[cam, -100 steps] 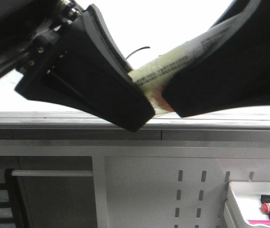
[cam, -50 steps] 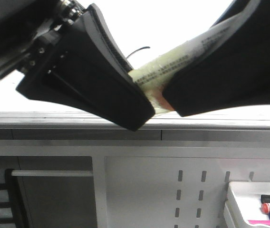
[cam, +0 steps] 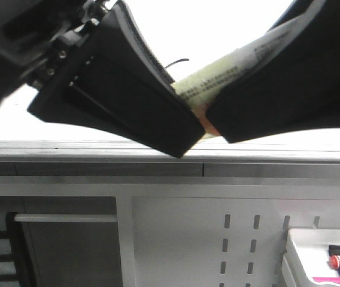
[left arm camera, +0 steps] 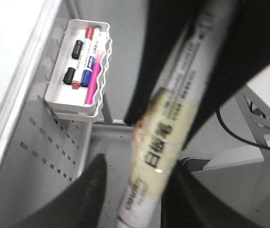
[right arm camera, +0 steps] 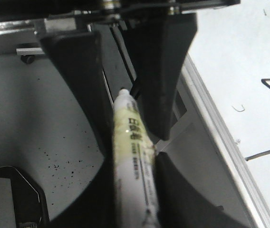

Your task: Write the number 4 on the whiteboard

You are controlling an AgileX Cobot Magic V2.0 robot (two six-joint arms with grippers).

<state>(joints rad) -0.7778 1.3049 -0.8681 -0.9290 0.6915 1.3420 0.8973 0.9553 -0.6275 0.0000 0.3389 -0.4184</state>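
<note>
The left pincer [cam: 194,128] has shifted slightly up and right.
</note>
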